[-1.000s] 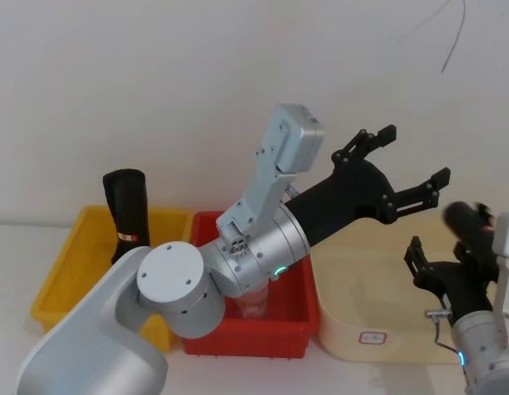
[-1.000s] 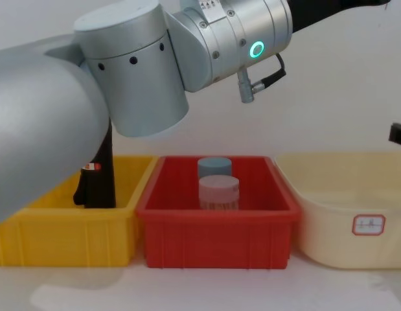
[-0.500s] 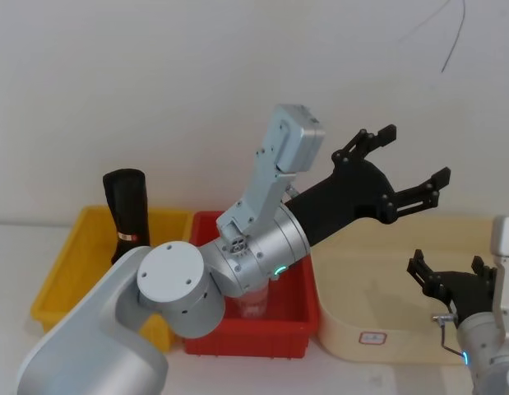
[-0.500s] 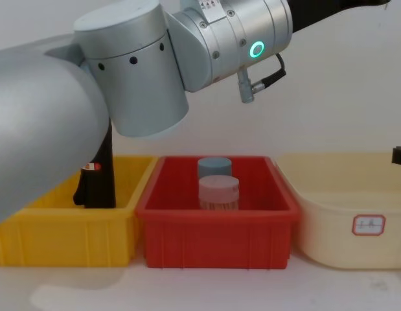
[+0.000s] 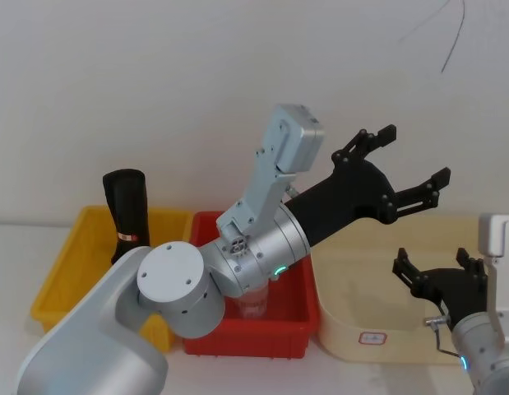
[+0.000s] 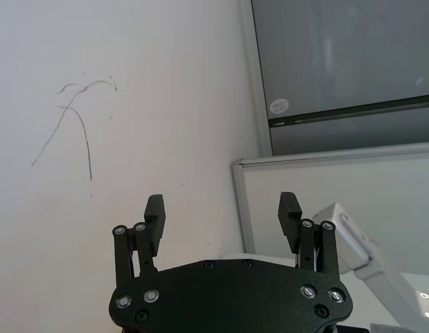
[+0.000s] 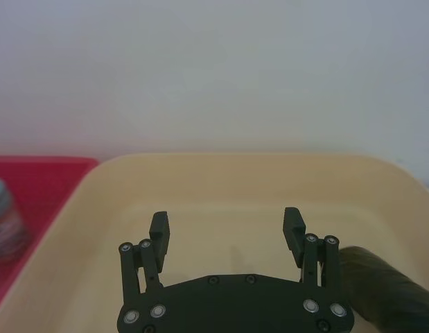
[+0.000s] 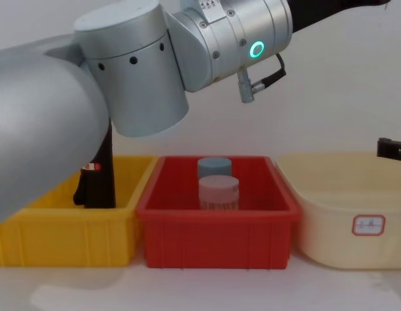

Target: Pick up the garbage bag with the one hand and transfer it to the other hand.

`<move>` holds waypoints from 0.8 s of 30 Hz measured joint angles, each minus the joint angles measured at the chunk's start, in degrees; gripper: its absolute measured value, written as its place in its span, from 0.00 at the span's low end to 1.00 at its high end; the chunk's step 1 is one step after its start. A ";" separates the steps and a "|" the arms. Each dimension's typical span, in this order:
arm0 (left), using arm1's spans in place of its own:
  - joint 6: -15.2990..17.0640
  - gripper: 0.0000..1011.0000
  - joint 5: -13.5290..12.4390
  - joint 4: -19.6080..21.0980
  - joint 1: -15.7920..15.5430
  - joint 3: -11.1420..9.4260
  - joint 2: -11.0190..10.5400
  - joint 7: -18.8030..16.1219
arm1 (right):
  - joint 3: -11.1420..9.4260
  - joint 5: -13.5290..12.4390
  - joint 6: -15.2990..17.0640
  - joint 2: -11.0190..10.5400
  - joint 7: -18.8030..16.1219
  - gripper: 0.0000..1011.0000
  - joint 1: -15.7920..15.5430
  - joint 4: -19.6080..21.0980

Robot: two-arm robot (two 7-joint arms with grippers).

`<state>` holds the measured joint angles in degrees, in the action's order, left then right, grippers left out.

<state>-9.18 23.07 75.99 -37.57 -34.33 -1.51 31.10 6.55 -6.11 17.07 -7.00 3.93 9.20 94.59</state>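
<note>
The garbage bag point(image 5: 128, 210), a tall black roll with a red band, stands upright in the yellow bin point(image 5: 63, 276) at the left, and the chest view shows it point(image 8: 98, 184) behind my left arm. My left gripper point(image 5: 414, 154) is raised high over the cream tub point(image 5: 344, 321), open and empty, pointing at the wall point(image 6: 222, 208). My right gripper point(image 5: 432, 262) hovers low over the tub's right half, open with nothing between its fingers point(image 7: 226, 220). A second dark roll point(image 7: 384, 291) lies on the tub floor just beside it.
The red bin point(image 5: 293, 317) sits between the yellow bin and the cream tub. It holds a pink-lidded jar point(image 8: 218, 191) and a blue-lidded jar point(image 8: 214, 166). My thick silver left arm point(image 8: 122, 71) spans above the yellow and red bins.
A second ago my right gripper held a black roll up high. It has let go, dropped low over the cream tub and shifted a little left. The left arm has not moved.
</note>
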 joint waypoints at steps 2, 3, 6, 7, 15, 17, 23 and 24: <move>0.00 0.99 0.00 0.00 0.00 0.00 0.00 0.00 | 0.27 0.02 0.03 -0.30 -0.78 0.99 -0.39 0.71; 0.00 0.99 0.00 0.00 0.00 0.00 0.00 0.00 | 0.56 0.02 0.07 -0.65 -1.49 0.99 -0.82 1.52; 0.00 0.99 0.00 0.00 0.00 0.00 0.00 0.00 | 1.14 0.01 0.19 -1.24 -3.07 0.99 -1.54 2.81; 0.00 0.99 0.00 0.00 0.00 0.00 0.00 0.00 | 1.29 0.00 0.22 -1.43 -3.46 0.99 -1.79 3.15; 0.00 0.99 0.00 0.00 0.00 0.00 0.00 0.00 | 3.01 -0.90 0.78 -2.83 -8.21 0.99 -3.37 6.23; 0.00 0.99 0.00 0.00 0.00 0.00 0.00 0.00 | 3.43 -1.14 0.93 -3.06 -9.07 0.99 -3.54 6.60; -0.01 0.99 -0.04 0.33 0.08 -0.01 -0.23 -0.29 | 5.19 -2.27 1.64 -3.64 -12.58 0.99 -3.45 7.31; -0.01 0.99 -0.19 0.66 0.27 0.05 -0.45 -0.67 | 5.44 -2.35 1.72 -3.68 -12.83 0.99 -3.34 7.31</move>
<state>-9.19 22.89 76.65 -37.31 -34.28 -1.96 30.43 11.99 -8.46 18.79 -10.68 -8.91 5.86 101.90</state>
